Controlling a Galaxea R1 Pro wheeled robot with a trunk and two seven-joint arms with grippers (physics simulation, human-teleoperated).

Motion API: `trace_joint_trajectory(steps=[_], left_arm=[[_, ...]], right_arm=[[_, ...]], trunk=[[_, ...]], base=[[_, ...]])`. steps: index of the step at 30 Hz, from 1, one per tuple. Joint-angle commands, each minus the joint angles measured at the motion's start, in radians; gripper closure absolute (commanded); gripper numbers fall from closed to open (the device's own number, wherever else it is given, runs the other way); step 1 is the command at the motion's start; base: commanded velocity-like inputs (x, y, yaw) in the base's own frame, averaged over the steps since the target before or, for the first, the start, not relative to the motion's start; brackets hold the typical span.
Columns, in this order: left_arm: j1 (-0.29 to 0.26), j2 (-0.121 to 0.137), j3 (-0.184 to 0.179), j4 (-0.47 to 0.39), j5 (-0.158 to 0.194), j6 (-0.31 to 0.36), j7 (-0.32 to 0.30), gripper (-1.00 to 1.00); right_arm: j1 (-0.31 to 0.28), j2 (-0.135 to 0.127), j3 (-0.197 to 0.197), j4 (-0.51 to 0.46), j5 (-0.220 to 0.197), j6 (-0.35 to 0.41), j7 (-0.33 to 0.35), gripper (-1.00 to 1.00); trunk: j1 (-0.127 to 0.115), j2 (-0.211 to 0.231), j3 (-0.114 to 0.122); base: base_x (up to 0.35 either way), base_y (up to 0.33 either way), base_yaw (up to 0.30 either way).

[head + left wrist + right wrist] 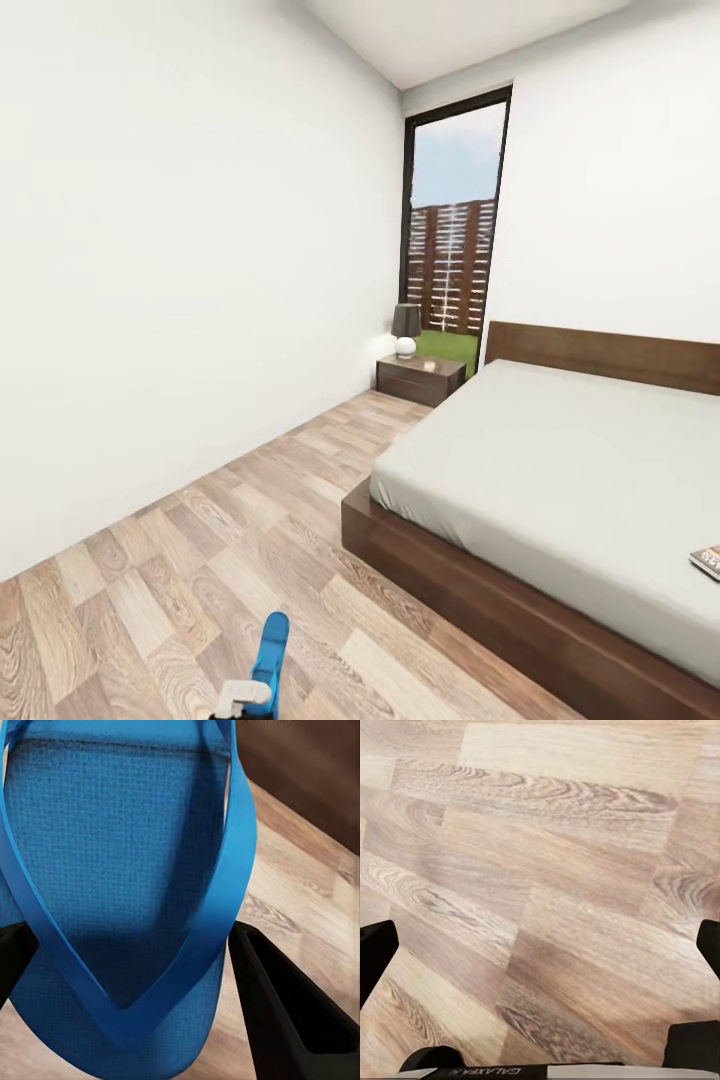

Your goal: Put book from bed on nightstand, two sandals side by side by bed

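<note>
While a blue sandal (112, 892) is gripped between the two black fingers (289, 1009) of the left gripper (124, 967), its sole and V-shaped strap are seen close up in the left wrist view, above the wooden floor (300, 900). At the bottom edge of the head view the same sandal (268, 655) is seen held roughly flat, pointing away, with a white part of the left gripper (240, 697) just below it. The right gripper (540, 952) is held over bare floor planks (547, 870) with its fingertips spread wide apart and nothing between them.

Further on, at the right, the bed (480, 590) is seen with its dark wood frame and pale mattress. The book (708, 561) lies flat on the mattress at the right edge of the head view, near the foot end. Beyond the bed, a nightstand (420, 379) stands beside the headboard, and a lamp (405, 330) with a dark shade is set on it. Behind it a tall window (455, 215) is seen, with green grass outside.
</note>
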Motion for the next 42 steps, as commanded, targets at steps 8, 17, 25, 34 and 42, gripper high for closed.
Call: trace_joint_trajectory(steps=[8, 17, 25, 34, 42], left_arm=[[-0.001, -0.002, 0.01, 0.006, 0.009, -0.015, 0.006, 1.0], [-0.001, -0.002, 0.01, 0.006, 0.009, -0.015, 0.032, 1.0], [-0.001, -0.004, 0.008, 0.007, 0.012, -0.015, 0.092, 1.0], [-0.001, -0.01, 0.009, 0.007, 0.013, -0.017, 0.1, 1.0], [-0.001, -0.01, 0.008, 0.009, 0.013, -0.017, 0.1, 1.0]], right_arm=[[-0.001, 0.004, -0.014, 0.001, -0.012, 0.009, 0.003, -1.0], [-0.001, 0.003, -0.016, 0.002, -0.013, -0.008, 0.001, -1.0], [-0.001, 0.004, -0.012, -0.005, -0.006, -0.019, 0.001, -1.0], [-0.001, 0.005, -0.013, 0.003, -0.012, -0.037, 0.003, -1.0], [-0.001, 0.005, -0.011, 0.004, -0.011, -0.053, 0.006, -1.0]], trunk=[[0.0, -0.001, -0.001], [-0.035, 0.062, 0.027], [-0.065, 0.118, 0.052], [-0.096, 0.174, 0.077], [-0.096, 0.174, 0.074]], base=[[0.0, 0.0, 0.0], [0.0, 0.0, 0.0], [0.0, 0.0, 0.0], [0.0, 0.0, 0.0], [0.0, 0.0, 0.0]])
